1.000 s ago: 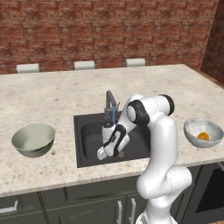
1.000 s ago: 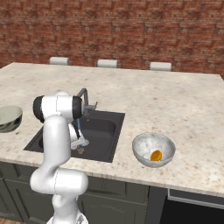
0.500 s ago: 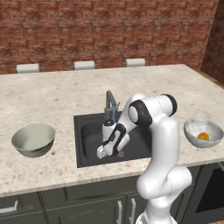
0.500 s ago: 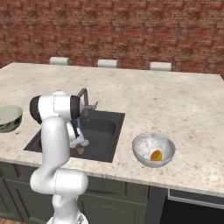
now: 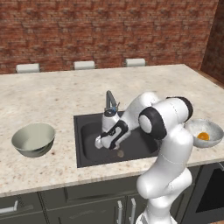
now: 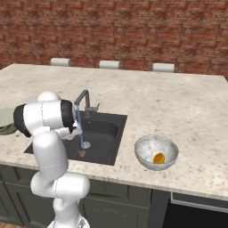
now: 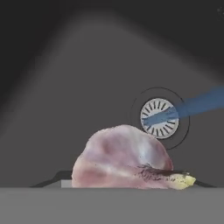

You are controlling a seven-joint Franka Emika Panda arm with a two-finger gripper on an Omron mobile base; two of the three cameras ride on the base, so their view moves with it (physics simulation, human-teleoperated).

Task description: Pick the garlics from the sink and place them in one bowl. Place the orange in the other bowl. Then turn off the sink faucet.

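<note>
Down in the sink, the gripper is just above the pinkish garlic, near the drain. Light, lumpy, papery: hold across its widest middle.

Pale pinkish-white garlic lump, right at the hand camera: its lower part is cut off along the bottom of the hand view, so any finger contact can't be read. Fingertips themselves are hidden there too.

In the left base view the white arm holds the gripper down in the dark charcoal sink basin; jaw gap unreadable, garlic hidden.

Dull brown garlic lump, just beside the gripper, too small to make out shape.

Plain pale green-grey bowl is hidden only at its right edge behind the arm and cut by the left edge in the right base view.
</note>
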